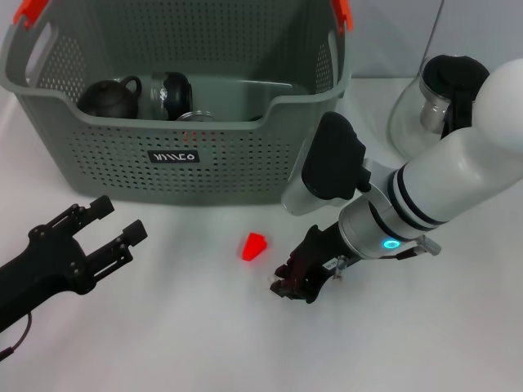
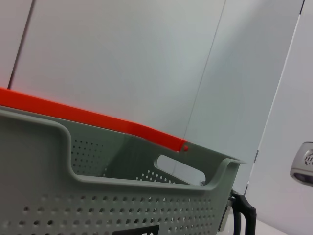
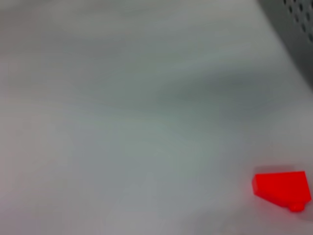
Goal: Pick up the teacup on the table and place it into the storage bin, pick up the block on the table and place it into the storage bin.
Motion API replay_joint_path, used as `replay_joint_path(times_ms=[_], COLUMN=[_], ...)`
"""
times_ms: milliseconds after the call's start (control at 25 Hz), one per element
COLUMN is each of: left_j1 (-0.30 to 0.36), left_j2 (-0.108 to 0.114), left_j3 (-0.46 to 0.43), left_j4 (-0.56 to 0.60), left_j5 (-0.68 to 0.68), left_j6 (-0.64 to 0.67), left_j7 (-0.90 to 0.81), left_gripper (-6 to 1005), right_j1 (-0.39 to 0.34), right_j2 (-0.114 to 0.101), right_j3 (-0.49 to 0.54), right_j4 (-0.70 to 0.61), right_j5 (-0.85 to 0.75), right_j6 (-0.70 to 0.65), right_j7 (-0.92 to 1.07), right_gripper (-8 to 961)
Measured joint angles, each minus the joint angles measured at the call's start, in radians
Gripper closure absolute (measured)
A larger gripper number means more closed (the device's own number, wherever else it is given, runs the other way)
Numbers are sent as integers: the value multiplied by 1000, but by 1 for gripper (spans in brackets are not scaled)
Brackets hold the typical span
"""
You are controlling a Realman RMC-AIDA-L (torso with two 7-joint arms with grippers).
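Block (image 1: 253, 246) lying loose on table (image 1: 163, 343) before bin (image 1: 180, 163); right gripper (image 1: 296, 278) low beside it, probably to grasp, opening unclear; left gripper (image 1: 110, 224) spread, idle.

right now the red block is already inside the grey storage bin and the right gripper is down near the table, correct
Not quite. The head view shows the red block lying on the white table in front of the grey storage bin, not inside it. The right gripper is indeed down near the table, just beside the block.
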Motion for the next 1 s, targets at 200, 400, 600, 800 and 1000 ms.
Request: replay_joint_path(times_ms=[200, 400, 600, 800, 1000], left_j1=[4, 5, 4, 1, 3], left_j2=[0, 0, 0, 0, 0], left_j3=[0, 0, 0, 0, 0], left_j4=[0, 0, 0, 0, 0], left_j5=[-1, -2, -4, -4, -4], left_j6=[0, 0, 0, 0, 0], left_j7=[0, 0, 0, 0, 0], left_gripper=[249, 248, 249, 249, 249], right_j1=[-19, -87, -144, -151, -130], right_j2=[-5, -9, -9, -10, -8], right_j3=[33, 207, 433, 560, 571], right_j4=[-48, -201, -357, -454, -513], right_j5=[6, 3, 95, 251, 296], right_j6=[-40, -186, -354, -442, -320], right_j7=[4, -29, -109, -157, -156], right_gripper=[756, 756, 755, 755, 755])
